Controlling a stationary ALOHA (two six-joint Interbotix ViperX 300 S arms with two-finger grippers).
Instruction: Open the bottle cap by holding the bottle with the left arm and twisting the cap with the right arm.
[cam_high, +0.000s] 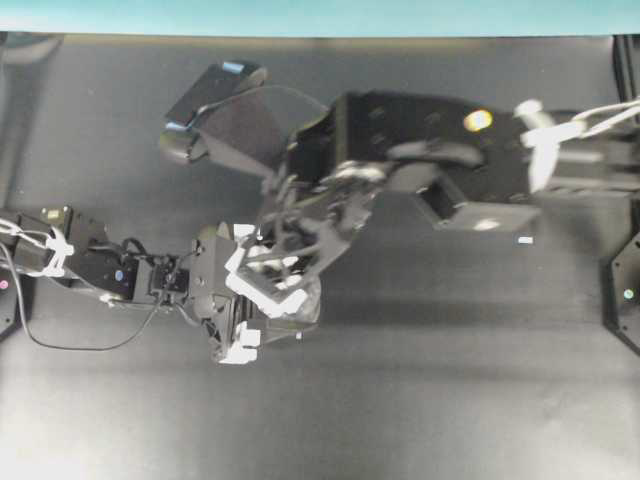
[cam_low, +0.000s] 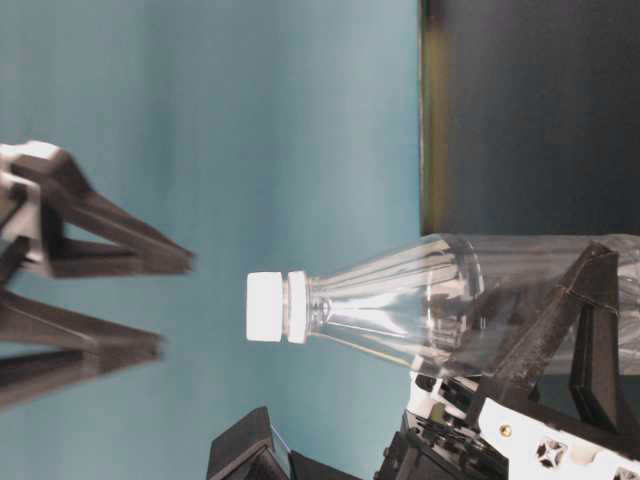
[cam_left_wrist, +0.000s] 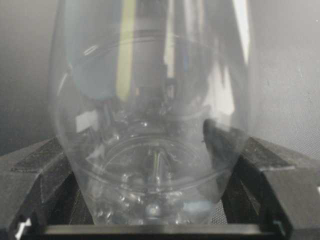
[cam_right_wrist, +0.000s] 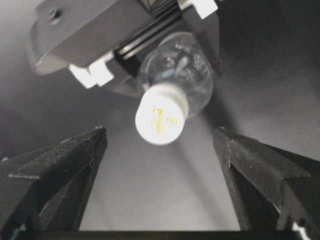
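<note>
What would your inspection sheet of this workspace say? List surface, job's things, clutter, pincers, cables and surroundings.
Surface: dark table, matte.
Job's things: clear bottle with white cap on.
Clutter: small white fleck on the table.
Pincers: left pincer closed on the bottle's body; right pincer open, apart from the cap.
Cables: black cable looping beside the left arm.
Surroundings: teal wall.
</note>
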